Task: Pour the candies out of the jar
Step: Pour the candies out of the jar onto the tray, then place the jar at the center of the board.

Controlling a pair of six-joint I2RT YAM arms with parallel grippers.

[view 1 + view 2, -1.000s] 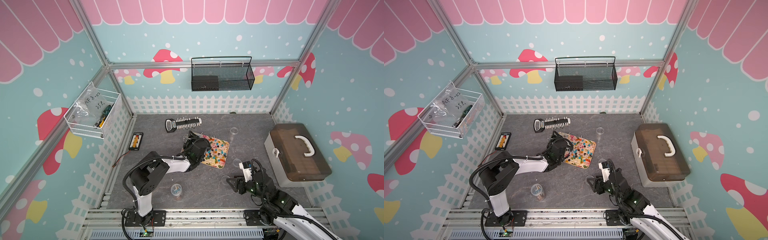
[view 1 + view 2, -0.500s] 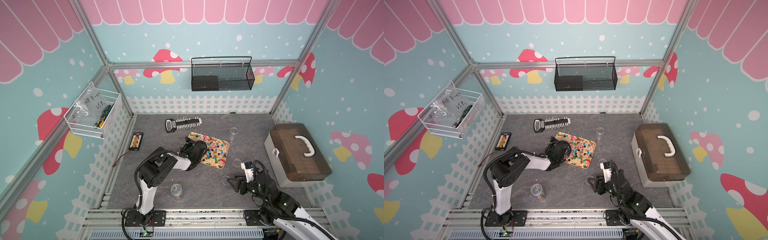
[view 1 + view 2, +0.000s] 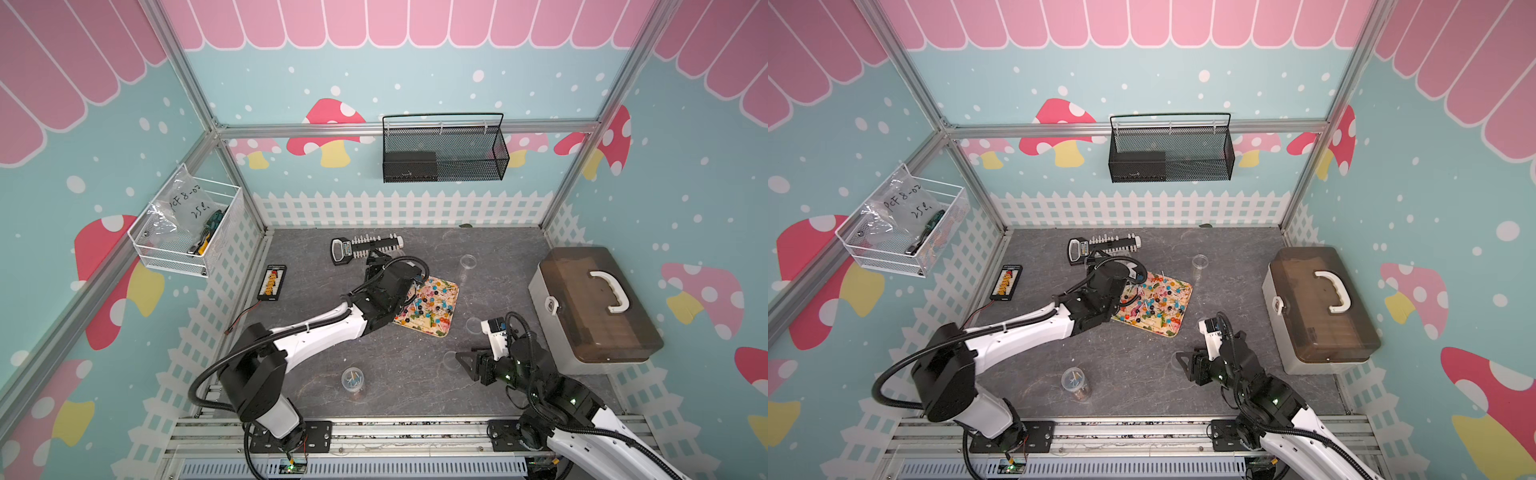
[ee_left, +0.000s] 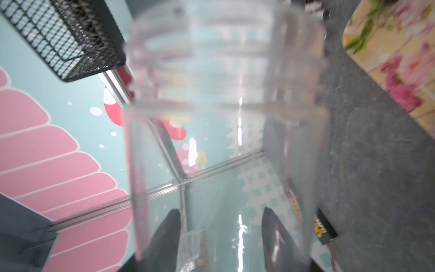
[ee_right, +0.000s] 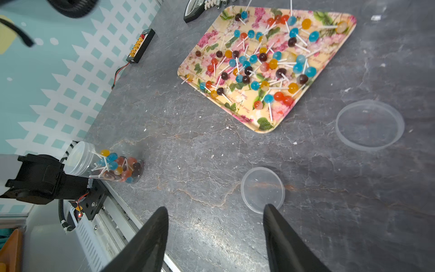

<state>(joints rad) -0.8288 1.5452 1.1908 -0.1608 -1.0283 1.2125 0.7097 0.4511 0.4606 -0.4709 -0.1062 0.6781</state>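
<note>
Left gripper [image 4: 220, 212] shifted back — jar [image 4: 223, 117] clamped, candies [image 5: 261, 58] beside, on tray [image 5: 263, 129]

The left gripper [image 4: 221, 209] clamps a clear plastic jar [image 4: 223, 113] between its black fingers [image 4: 164, 237]; a floral-printed tray [image 4: 400, 58] lies nearby on the grey tabletop [image 4: 376, 176].

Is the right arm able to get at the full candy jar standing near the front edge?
Probably yes: the right gripper is open and empty, and only bare table lies between it and the jar.
</note>
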